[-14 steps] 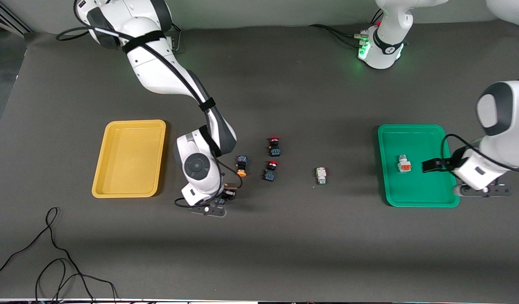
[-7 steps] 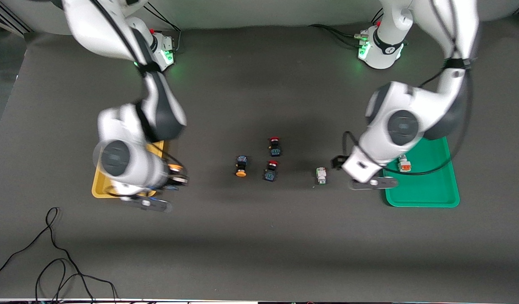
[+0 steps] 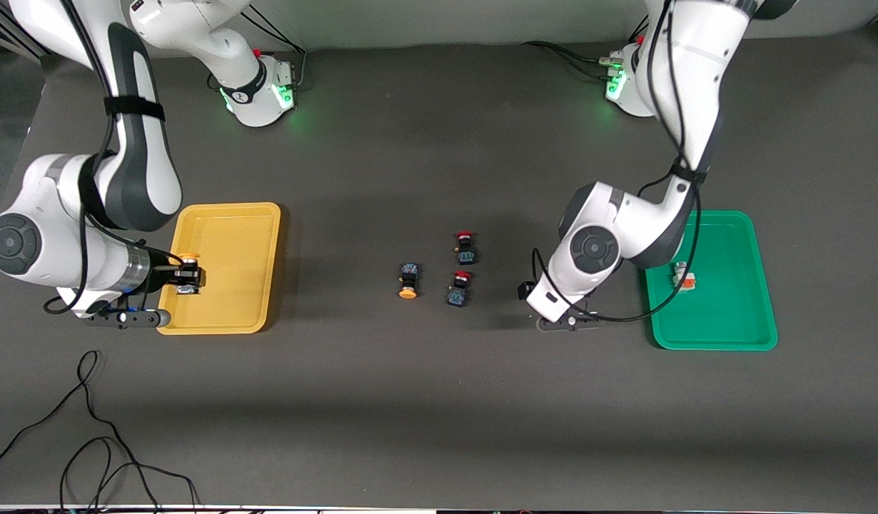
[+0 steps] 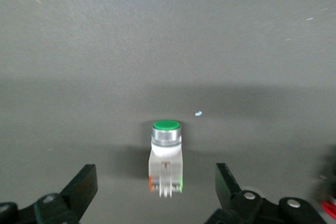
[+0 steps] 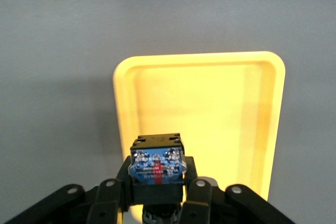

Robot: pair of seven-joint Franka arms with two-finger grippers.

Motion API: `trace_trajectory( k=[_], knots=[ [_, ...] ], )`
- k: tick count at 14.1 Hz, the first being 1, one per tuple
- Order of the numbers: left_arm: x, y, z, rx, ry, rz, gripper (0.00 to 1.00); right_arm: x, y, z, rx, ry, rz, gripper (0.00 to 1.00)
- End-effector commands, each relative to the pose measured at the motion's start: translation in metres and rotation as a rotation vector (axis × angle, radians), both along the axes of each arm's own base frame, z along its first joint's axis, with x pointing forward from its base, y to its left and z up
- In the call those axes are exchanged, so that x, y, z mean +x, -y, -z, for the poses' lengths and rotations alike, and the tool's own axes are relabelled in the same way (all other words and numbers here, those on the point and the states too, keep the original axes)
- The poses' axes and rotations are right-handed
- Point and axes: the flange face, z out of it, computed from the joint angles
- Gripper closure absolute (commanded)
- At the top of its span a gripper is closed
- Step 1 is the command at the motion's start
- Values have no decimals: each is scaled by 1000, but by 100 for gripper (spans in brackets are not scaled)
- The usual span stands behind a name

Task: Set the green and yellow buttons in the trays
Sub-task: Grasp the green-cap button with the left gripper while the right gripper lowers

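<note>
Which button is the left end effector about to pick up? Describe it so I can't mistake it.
Start at the green tray; the left end effector, open, hangs over the mat beside its rim. Between the fingers lies the white-bodied button with a green cap, unlike the dark-bodied red-capped buttons nearby.

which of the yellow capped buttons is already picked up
The yellow-capped button clamped in the right gripper over the yellow tray; the other lies on the table.

A white button [image 4: 166, 162] with a green cap stands on the dark table [image 4: 168, 40], between the left gripper's [image 4: 156, 192] wide-open fingers [image 4: 84, 187].
</note>
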Motion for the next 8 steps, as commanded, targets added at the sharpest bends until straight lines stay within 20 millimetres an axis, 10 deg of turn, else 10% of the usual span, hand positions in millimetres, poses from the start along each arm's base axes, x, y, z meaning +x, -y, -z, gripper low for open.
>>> trace_trajectory(
  k=[1, 4, 8],
  knots=[
    [-4, 4, 13, 18, -4, -22, 1, -26, 7, 55, -18, 61, -57, 100],
    [-9, 5, 24, 22, -25, -34, 12, -48, 25, 96, -43, 103, -95, 100],
    [-12, 7, 20, 29, -41, -69, 75, -61, 49, 137, -100, 122, -98, 100]
  ],
)
